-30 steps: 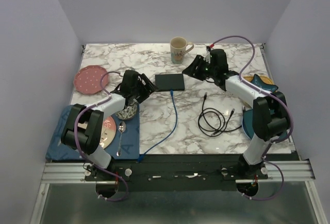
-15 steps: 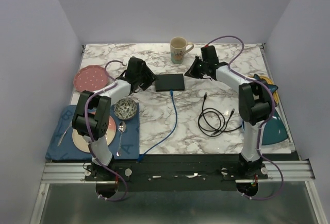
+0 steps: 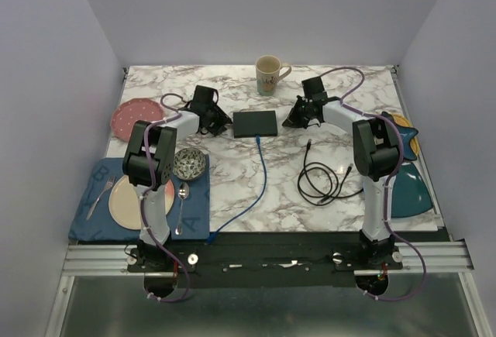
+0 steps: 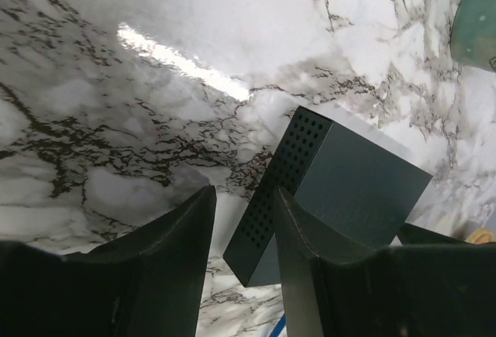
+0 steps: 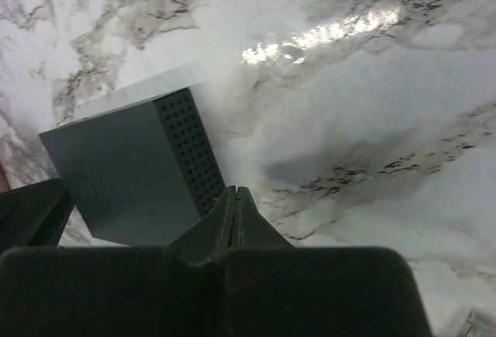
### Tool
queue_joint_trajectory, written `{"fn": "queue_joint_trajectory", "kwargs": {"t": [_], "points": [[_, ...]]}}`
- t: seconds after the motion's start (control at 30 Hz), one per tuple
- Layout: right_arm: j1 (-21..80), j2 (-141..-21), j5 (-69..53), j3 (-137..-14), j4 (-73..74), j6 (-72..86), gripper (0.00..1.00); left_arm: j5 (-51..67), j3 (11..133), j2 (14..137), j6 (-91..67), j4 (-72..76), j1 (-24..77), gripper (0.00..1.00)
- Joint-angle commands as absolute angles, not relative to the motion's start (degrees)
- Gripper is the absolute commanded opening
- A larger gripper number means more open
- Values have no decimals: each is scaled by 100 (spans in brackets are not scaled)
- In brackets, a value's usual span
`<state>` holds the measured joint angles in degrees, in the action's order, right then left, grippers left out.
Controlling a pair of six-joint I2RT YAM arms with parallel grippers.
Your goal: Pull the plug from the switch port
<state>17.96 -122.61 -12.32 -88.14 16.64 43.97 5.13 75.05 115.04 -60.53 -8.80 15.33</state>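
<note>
1. The switch (image 3: 256,124) is a dark flat box lying mid-table (image 3: 178,81), with a mug (image 3: 268,74) just behind it.
2. The plug (image 3: 257,141) sits in the port on the switch's near edge, so it's not out yet. Its blue cable (image 3: 263,170) runs toward the near edge of the table.
3. The left claw (image 4: 242,232) is down low at the switch's left end, fingers apart, with the box's perforated corner poking into the gap. It's not clamped on anything.
4. The right claw (image 5: 235,209) is at the right end, fingers pressed together with nothing between them, tip right beside the perforated side.
5. A loose black cable (image 3: 325,178) lies coiled off to the right, apart from the switch.
</note>
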Motion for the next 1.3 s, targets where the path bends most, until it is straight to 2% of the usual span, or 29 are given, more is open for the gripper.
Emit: {"fn": "queue_joint_trajectory", "kwargs": {"t": [0.0, 0.13, 0.4, 0.8, 1.0, 1.2, 1.27], "points": [[1775, -12551, -1476, -9123, 1942, 4465, 1, 878, 7743, 11882, -6065, -1090, 1529, 49], [1775, -12735, -1766, -9307, 2039, 4377, 1, 1353, 7919, 12155, -6003, -1028, 1573, 46], [1907, -12683, -2004, -9097, 1951, 4263, 1, 1792, 8033, 12296, -5783, -993, 1915, 45], [2092, -11295, -1732, -6920, 1214, 4342, 1, 1907, 7410, 11857, -5607, -800, 2513, 45], [2092, -10803, -1389, -6469, 1134, 4412, 1, 1504, 7032, 11471, -5651, -764, 2523, 45], [2083, -9907, -581, -6381, 1318, 4255, 1, 599, 6514, 10392, -5669, -879, 2128, 54], [2092, -9581, -501, -6381, 1318, 4149, 1, 545, 6286, 10144, -5651, -783, 2074, 62]]}}
